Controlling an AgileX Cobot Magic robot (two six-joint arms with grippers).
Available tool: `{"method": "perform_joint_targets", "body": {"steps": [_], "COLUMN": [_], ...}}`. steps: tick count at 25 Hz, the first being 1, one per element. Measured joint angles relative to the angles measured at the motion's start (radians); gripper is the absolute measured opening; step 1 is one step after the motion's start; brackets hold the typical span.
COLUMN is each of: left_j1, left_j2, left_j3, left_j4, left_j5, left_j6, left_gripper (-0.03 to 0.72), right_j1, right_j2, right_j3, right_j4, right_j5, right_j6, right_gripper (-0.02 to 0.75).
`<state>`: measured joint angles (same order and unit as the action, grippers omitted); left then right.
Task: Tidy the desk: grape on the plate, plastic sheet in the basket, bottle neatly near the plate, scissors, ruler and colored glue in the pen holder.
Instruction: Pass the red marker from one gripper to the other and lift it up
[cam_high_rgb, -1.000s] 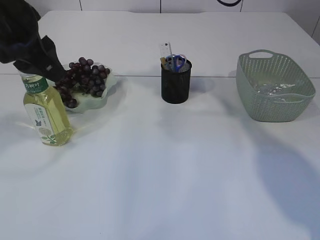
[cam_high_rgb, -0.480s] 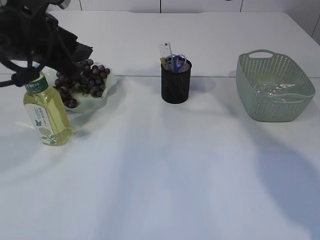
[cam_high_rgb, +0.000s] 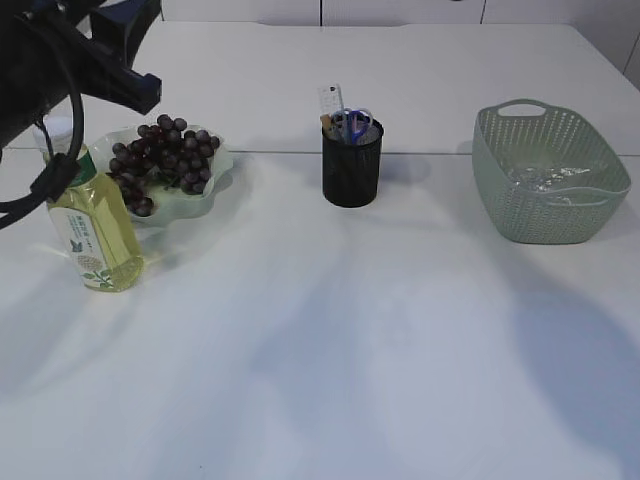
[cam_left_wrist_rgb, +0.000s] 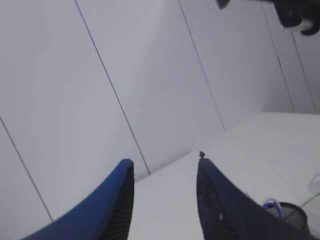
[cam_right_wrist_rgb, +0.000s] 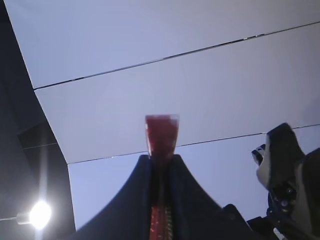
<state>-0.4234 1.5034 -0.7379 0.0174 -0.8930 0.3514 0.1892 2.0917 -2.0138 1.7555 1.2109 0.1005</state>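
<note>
White tabletop (cam_high_rgb: 330, 330) carries the bottle (cam_high_rgb: 92, 230) upright beside the plate (cam_high_rgb: 215, 180) of grapes (cam_high_rgb: 165, 160), below and clear of the left gripper (cam_left_wrist_rgb: 165, 165), whose jaws stand spread and empty, while the right gripper (cam_right_wrist_rgb: 161, 160) is pressed together on a red stick (cam_right_wrist_rgb: 161, 135).

Even, soft lighting; broad faint shadows fall across the counter (cam_high_rgb: 330, 330). The right wrist view shows a glaring lamp (cam_right_wrist_rgb: 40, 214). Wrist views slightly blurred.
</note>
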Motion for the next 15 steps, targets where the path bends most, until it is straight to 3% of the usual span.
{"method": "perform_joint_targets", "body": {"steps": [6, 15], "left_j1": [-0.046, -0.054], "left_j2": [0.006, 0.128], "left_j3": [0.005, -0.060], "left_j4": [0.115, 0.139], "left_j5": [-0.154, -0.249], "left_j6": [-0.065, -0.073], "left_gripper": [0.307, 0.307], "right_j1": [0.000, 0.000], "right_j2": [0.000, 0.000], "right_j3": [0.000, 0.000], "right_j4": [0.000, 0.002], "right_j5": [0.000, -0.004], "right_j6": [-0.002, -0.005], "right_gripper": [0.041, 0.041]}}
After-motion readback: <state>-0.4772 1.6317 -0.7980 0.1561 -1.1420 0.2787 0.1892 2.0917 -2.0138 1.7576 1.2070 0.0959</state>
